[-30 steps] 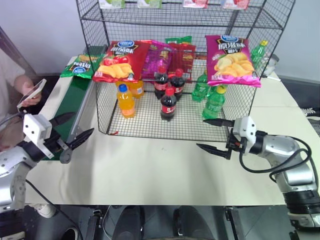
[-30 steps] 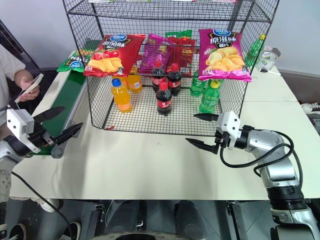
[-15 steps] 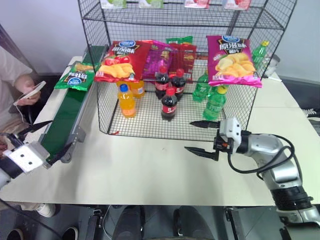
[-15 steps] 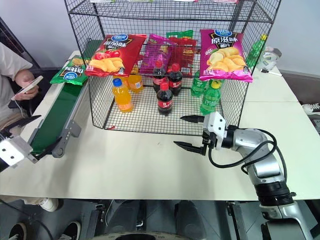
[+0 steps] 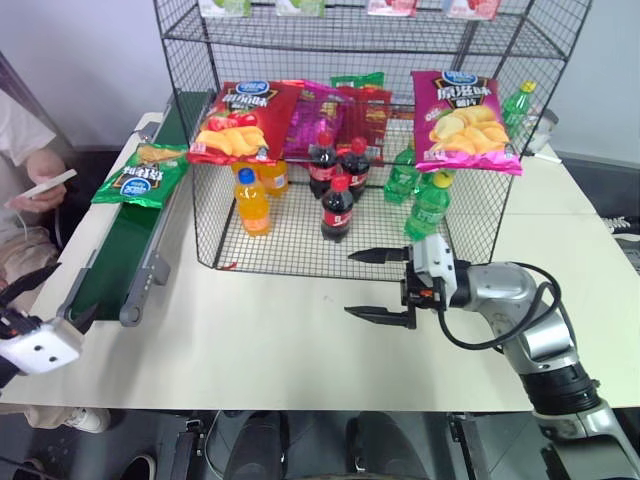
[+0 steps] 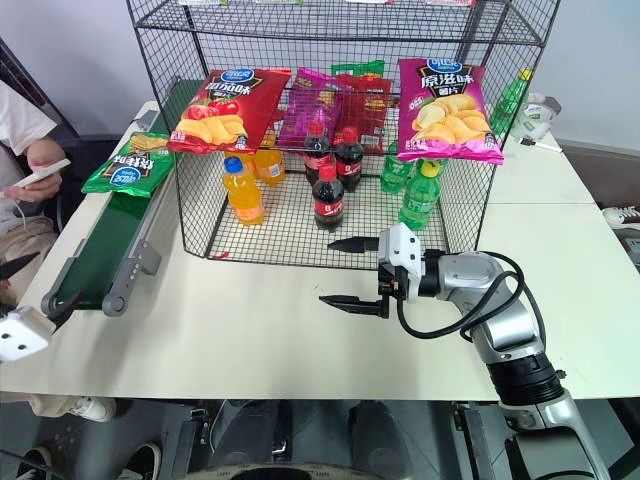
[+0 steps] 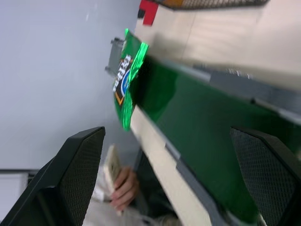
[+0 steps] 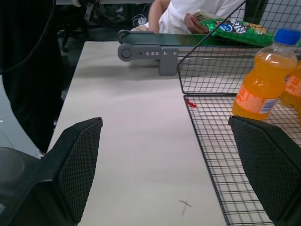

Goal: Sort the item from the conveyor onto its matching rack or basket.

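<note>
The item, a glossy green crisp bag (image 5: 140, 175), lies on the conveyor (image 5: 120, 250), a dark-green belt along the table's left side, about midway down it. My left gripper (image 5: 62, 295) hangs open off the belt's near end, well short of the bag, with nothing between its fingers. The left wrist view looks up the belt (image 7: 197, 122) to the bag (image 7: 126, 77). My right gripper (image 5: 350, 284) is open and empty, pointing left just in front of the rack's (image 5: 360, 40) lowest tier. The rack is a tall black wire-grid unit behind it.
A red crisp bag (image 5: 240, 120) and a magenta crisp bag (image 5: 465, 105) hang on the rack's front. Orange (image 5: 252, 200), cola (image 5: 338, 205) and green (image 5: 430, 205) bottles stand inside it. A person holding a phone (image 5: 40, 185) sits left of the conveyor.
The green bag has ridden down the belt toward me. My left gripper drew back and to the left, rolling as it went. My right gripper slid left along the rack's front.
</note>
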You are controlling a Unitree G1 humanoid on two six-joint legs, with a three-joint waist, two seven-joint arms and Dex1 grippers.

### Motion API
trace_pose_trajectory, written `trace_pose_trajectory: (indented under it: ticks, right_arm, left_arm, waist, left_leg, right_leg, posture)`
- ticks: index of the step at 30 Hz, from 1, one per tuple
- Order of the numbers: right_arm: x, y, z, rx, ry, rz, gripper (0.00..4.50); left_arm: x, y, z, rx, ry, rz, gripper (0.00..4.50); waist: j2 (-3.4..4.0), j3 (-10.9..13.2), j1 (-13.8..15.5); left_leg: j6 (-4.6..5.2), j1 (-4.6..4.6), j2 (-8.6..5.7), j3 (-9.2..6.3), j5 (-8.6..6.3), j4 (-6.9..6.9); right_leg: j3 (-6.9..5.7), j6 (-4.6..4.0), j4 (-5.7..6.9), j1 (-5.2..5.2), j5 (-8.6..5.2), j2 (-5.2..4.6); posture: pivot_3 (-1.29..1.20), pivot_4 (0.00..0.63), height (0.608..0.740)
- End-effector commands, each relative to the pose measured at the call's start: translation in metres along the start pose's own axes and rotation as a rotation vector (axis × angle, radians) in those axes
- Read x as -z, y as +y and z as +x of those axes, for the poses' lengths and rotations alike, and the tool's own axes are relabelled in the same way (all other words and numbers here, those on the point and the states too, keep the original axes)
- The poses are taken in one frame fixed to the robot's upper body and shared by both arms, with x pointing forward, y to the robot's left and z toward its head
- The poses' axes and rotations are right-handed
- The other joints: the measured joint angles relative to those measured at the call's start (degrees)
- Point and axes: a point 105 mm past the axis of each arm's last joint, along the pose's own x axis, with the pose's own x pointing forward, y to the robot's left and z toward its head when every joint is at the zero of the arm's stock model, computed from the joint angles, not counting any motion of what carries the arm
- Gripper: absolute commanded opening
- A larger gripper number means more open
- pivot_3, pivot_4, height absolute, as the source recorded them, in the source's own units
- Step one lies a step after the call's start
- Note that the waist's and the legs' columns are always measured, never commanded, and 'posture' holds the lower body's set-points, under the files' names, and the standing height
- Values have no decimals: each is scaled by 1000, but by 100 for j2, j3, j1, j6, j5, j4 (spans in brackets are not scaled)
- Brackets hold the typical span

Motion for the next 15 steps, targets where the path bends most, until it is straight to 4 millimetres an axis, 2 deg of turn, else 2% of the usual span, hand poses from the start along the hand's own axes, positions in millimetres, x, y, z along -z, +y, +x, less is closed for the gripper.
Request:
trace_pose_trajectory:
  ticks: [1, 8, 15]
  right_arm:
    - [-12, 0, 2, -16, -30, -43, 4471]
    - [-10, -4, 2, -17, -27, -41, 4471]
    - [-10, -4, 3, -13, -30, -45, 4471]
  left_arm:
    - [2, 7, -9, -41, 14, 35, 4500]
    - [4, 6, -17, -46, 28, 44, 4500]
    - [5, 3, -18, -28, 32, 56, 4500]
  waist:
    - [0, 0, -2]
    - [-1, -1, -5]
    - [-1, -1, -5]
  left_leg:
    - [0, 0, 0, 0, 0, 0]
    - [0, 0, 0, 0, 0, 0]
    - [-1, 0, 0, 0, 0, -1]
  right_leg:
    - [0, 0, 0, 0, 0, -1]
    - [0, -1, 0, -1, 0, -4]
    - [0, -1, 0, -1, 0, -5]
  posture:
    - [0, 150, 739]
    - [0, 150, 739]
    - [0, 150, 739]
